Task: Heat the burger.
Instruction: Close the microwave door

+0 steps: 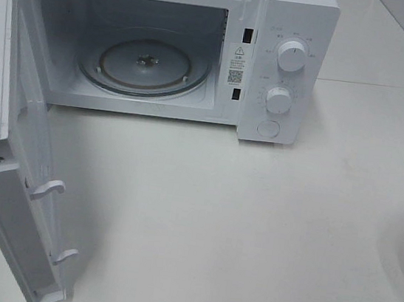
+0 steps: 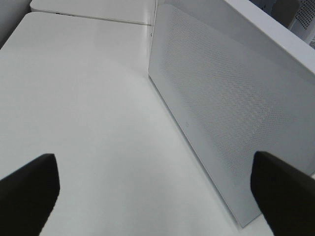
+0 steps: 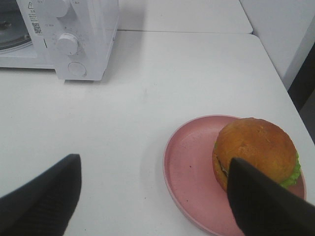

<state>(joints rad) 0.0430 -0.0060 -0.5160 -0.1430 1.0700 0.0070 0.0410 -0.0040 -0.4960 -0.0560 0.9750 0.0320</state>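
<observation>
Microwave (image 1: 163, 49) door swung wide, turntable (image 1: 145, 65) bare, burger (image 3: 256, 150) not yet lifted.

Sitting on the pink plate (image 3: 189, 172) on the table (image 1: 252, 225), off to the microwave's right and well apart from it; only the plate's rim peeking in at the high view's right edge. Right pincer (image 3: 152, 196) spread wide and empty, held high and still well short of the burger, one fingertip overlapping the bun in its wrist view. Left pincer (image 2: 157, 191) fully open, empty too, out by the open door (image 2: 231, 113). Right arm clearly nearer; round bun, no long axis to line up.
</observation>
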